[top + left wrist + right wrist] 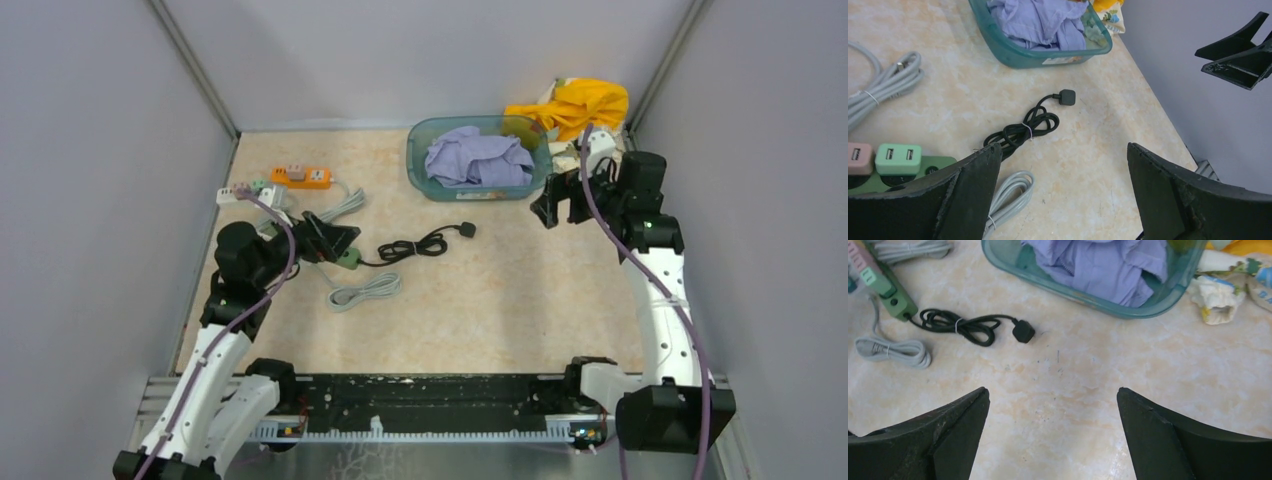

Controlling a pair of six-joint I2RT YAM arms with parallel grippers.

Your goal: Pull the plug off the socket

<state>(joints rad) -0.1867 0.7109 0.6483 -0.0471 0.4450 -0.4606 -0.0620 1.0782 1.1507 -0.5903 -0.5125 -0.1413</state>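
A green power strip (348, 258) lies left of centre with a green adapter (898, 158) and a pink adapter (858, 157) plugged into it. It also shows in the right wrist view (895, 300). Its black cable (412, 245) is coiled, and its black plug (466, 230) lies free on the table. My left gripper (330, 240) is open and empty, well above and beside the green strip's end (933, 167); its left finger hides part of the strip. My right gripper (560, 205) is open and empty, hovering near the basket, far from the strip.
An orange power strip (302, 177) with plugs and a white strip (245, 192) lie at the back left. Bundled grey cables (365, 292) lie by the green strip. A teal basket (415, 170) holds purple cloth; yellow cloth (575, 105) is piled behind it.
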